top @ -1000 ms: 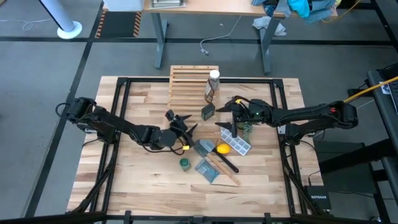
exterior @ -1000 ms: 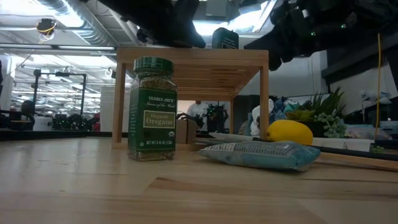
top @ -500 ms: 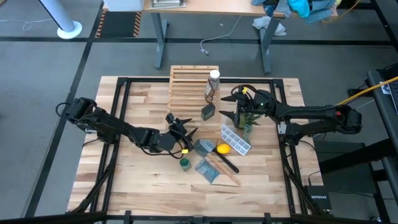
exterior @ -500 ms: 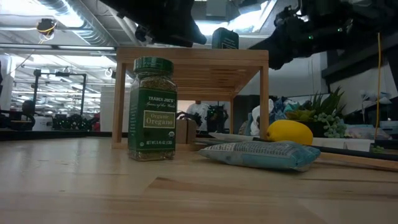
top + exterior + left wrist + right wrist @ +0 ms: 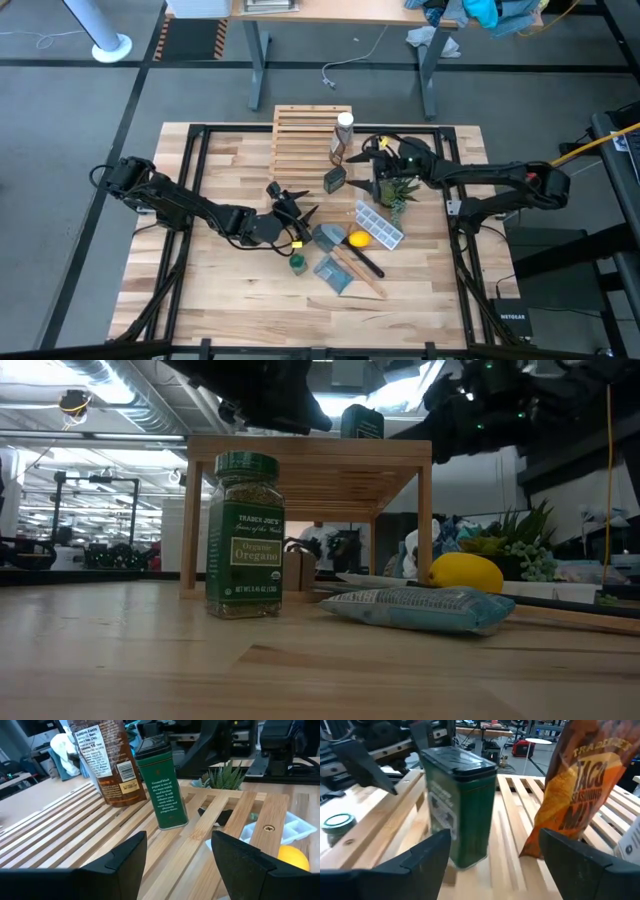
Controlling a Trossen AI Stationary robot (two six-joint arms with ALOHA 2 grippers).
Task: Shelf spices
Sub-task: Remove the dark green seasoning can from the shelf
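Note:
The light-wood slatted shelf (image 5: 305, 140) stands at the far middle of the table. On its right part stand a white-capped bottle (image 5: 344, 124), an orange-brown seasoning packet (image 5: 580, 790) and a dark green tin (image 5: 162, 785). The tin is upright on the slats by the near right corner (image 5: 334, 180). The green-lidded oregano jar (image 5: 244, 535) stands on the tabletop, also seen from above (image 5: 296, 263). My left gripper (image 5: 297, 200) is open, just near of the shelf. My right gripper (image 5: 367, 168) is open, right of the tin, facing it.
A small green plant (image 5: 398, 190), a clear compartment tray (image 5: 380, 227), a yellow round object (image 5: 357, 239), a blue-grey pouch (image 5: 420, 608) and a dark-handled tool (image 5: 362, 262) lie right of and near the shelf. Bare tabletop stretches along the left and near sides (image 5: 220, 290).
My right gripper has moved from beside the plant and tray toward the far edge and a little left. It now faces the green tin on the shelf and is still open. The left arm and the containers have kept still.

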